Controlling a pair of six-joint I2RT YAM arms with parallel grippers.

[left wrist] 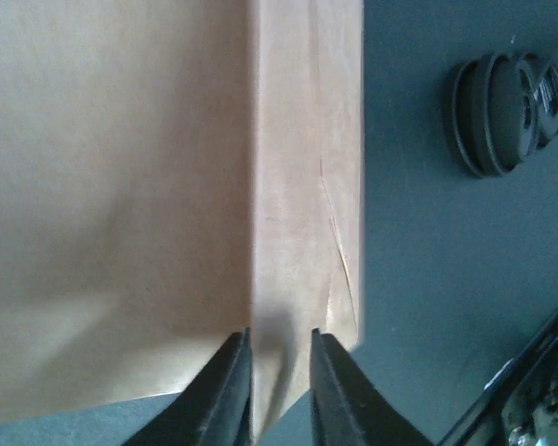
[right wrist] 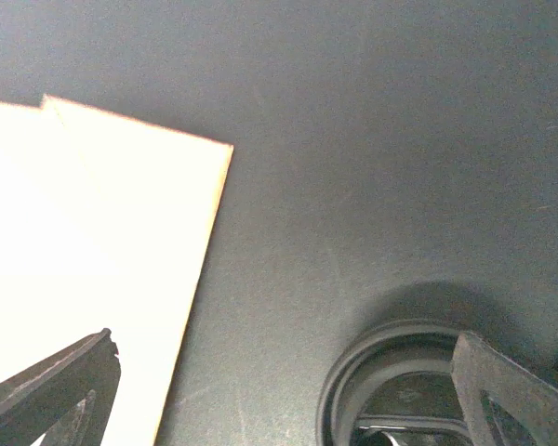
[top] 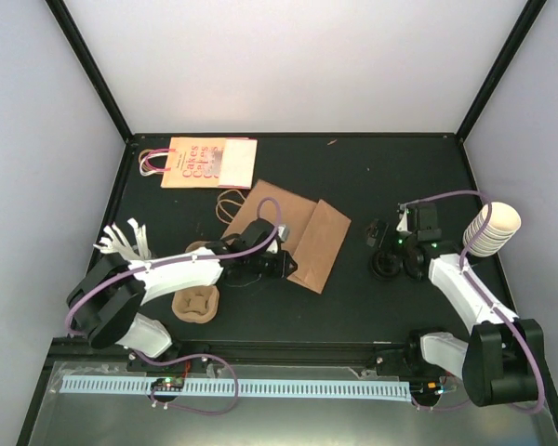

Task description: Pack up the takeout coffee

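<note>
No takeout coffee shows in any view. One flat brown paper bag lies partly folded over at the table's middle. My left gripper [top: 286, 267] is at its near edge. In the left wrist view its jaws [left wrist: 281, 372] stand a narrow gap apart, with a raised fold of the brown bag [left wrist: 302, 214] between them. My right gripper [top: 383, 246] hangs to the right of the bag over a pile of black lids [top: 388, 268]. It is wide open in the right wrist view [right wrist: 288, 400] and empty, with one black lid [right wrist: 391, 372] under its right finger.
A nested stack of lidless cream cups [top: 493, 228] lies at the right. A brown pulp cup tray [top: 195, 302] sits under my left arm. A printed paper bag [top: 200, 163] lies at the back left, with white strips [top: 126, 242] nearby. The black lids [left wrist: 507, 111] also show in the left wrist view.
</note>
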